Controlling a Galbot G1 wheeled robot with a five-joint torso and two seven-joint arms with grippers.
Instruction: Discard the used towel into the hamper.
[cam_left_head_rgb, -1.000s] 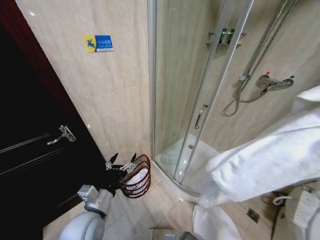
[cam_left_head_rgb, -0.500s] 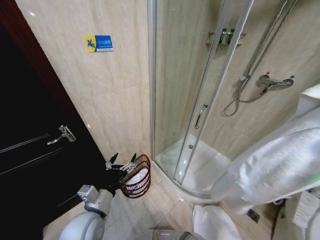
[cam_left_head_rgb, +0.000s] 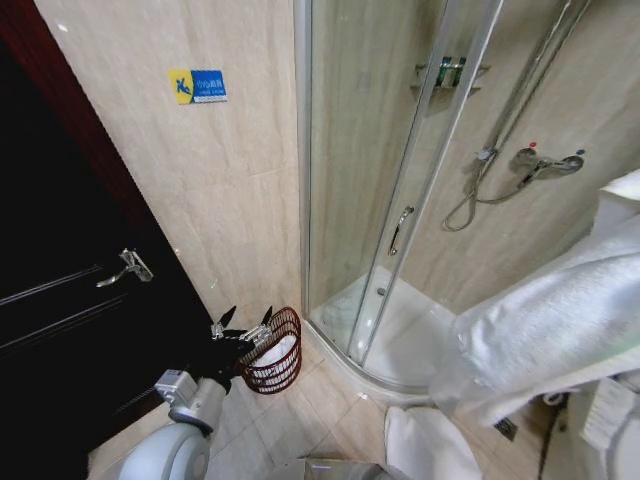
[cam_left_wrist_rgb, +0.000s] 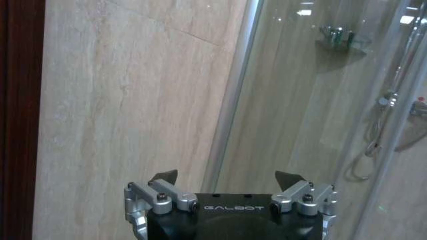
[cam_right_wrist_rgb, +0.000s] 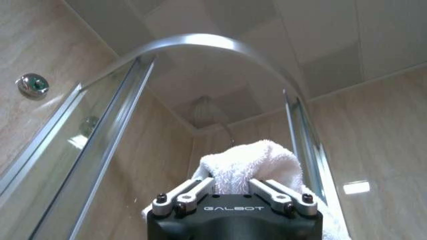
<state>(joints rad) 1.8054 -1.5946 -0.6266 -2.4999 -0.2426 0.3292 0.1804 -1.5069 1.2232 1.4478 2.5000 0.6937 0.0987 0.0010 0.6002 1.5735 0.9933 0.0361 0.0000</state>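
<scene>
Right end effector (cam_right_wrist_rgb: 232, 192) clenched white terry towel (cam_right_wrist_rgb: 248, 167), held high; dark reddish-brown wire hamper (cam_left_head_rgb: 275, 352) sat low-left, beside released left end effector (cam_left_head_rgb: 246, 319).

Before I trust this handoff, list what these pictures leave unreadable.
- Right gripper: fingertips buried in the towel, right wrist view.
- Hamper: left side partly masked by the left gripper, head view; white contents unclear.
- Towel's lower end: cut by the head view's edge.
</scene>
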